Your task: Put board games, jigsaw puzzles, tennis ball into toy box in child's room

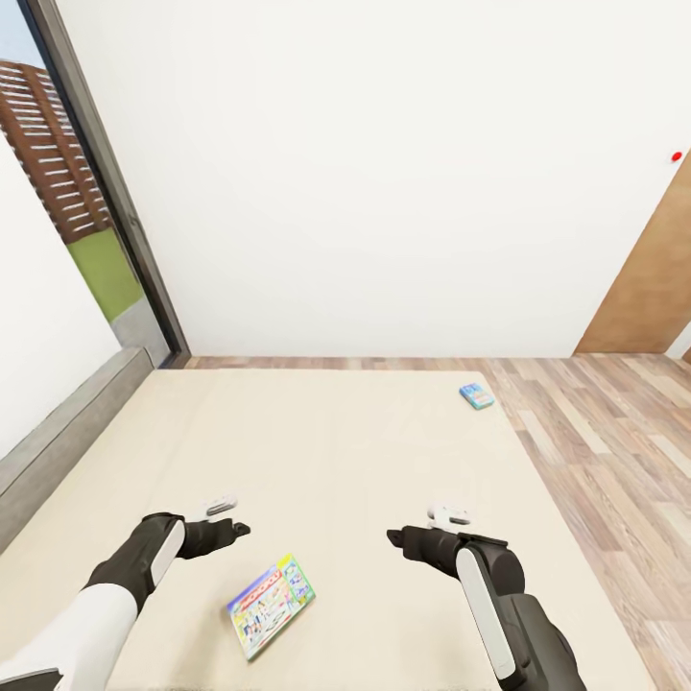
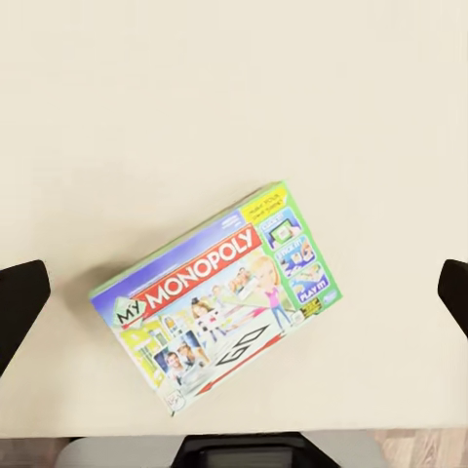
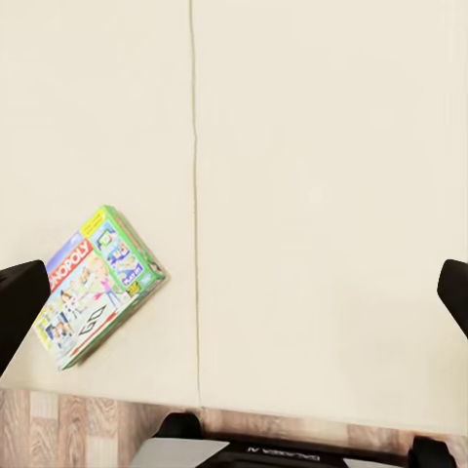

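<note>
- Looking from the head view, the bed (image 1: 365,451) fills the lower frame with its cream mattress. The Monopoly box (image 1: 272,605) lies flat and skewed near the near edge, between the two arms. A second, smaller blue game box (image 1: 476,395) sits close to the far right corner, just inside the right edge. The left gripper (image 1: 226,516) and right gripper (image 1: 422,528) hover over the mattress on either side of the Monopoly box, neither touching it. From here I cannot tell how wide either pair of jaws stands.
- The left wrist view gives what the head view lacks: the left gripper (image 2: 234,292) is spread wide, its dark fingertips (image 2: 18,297) at opposite sides of the picture with the Monopoly box (image 2: 219,297) lying centred between them, label readable, and nothing grasped. The box lies diagonal to the jaw line, so I judge the wrist should turn to square the fingers across the box's shorter span, then descend onto its edges, since a flat box on soft bedding offers little to pinch.
- The right wrist view shows the right gripper (image 3: 234,297) equally released and empty over bare mattress, the Monopoly box (image 3: 96,283) off to one side near a fingertip (image 3: 19,302). It also shows a seam (image 3: 195,195) down the mattress and the bed's near edge with wood floor (image 3: 58,429) beyond.
</note>
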Tool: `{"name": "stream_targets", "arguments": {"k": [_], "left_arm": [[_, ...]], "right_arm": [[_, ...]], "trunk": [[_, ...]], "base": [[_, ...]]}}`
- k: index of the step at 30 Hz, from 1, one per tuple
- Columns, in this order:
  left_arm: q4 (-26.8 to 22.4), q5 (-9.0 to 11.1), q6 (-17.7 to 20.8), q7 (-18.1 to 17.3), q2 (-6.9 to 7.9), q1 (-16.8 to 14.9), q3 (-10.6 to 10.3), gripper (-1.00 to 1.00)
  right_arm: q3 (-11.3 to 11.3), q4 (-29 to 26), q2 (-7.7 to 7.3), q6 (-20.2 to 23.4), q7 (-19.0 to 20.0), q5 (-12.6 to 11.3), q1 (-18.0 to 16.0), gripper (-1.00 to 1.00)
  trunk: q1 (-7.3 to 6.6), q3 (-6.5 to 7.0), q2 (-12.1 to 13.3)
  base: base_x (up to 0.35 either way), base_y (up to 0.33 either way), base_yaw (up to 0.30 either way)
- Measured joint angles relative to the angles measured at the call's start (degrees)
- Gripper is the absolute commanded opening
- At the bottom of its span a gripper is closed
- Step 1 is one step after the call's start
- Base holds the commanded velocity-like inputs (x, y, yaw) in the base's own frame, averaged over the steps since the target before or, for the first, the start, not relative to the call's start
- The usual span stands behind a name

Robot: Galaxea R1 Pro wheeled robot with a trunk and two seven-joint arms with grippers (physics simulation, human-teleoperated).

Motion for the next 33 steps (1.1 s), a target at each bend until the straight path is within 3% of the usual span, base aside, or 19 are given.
{"name": "stream_targets", "arguments": {"k": [7,17,29,33], "left_arm": [[0.2,-0.2,-0.6,0.4,-0.22,0.0,0.0,1.00],[0.6,-0.3,-5.1,0.5,-0.29,0.0,-0.2,1.00],[0.6,-0.3,-5.6,0.4,-0.19,0.0,-0.2,1.00],[0.6,-0.4,-5.6,0.4,-0.14,0.0,-0.1,1.00]], "right_arm": [[0.1,-2.1,0.03,2.3,0.0,0.0,0.2,1.00],[0.3,-6.0,0.15,3.8,0.1,-0.1,1.9,1.00],[0.3,-6.3,0.15,5.1,0.2,-0.1,2.0,1.00],[0.2,-7.5,0.04,5.3,1.3,-1.1,2.1,1.00]], "trunk": [[0.00,-0.66,0.0],[0.00,-1.61,0.0],[0.00,-2.74,0.0],[0.00,-3.12,0.0]], "base": [[0.000,0.000,0.000],[0.000,0.000,0.000],[0.000,0.000,0.000],[0.000,0.000,0.000]]}}
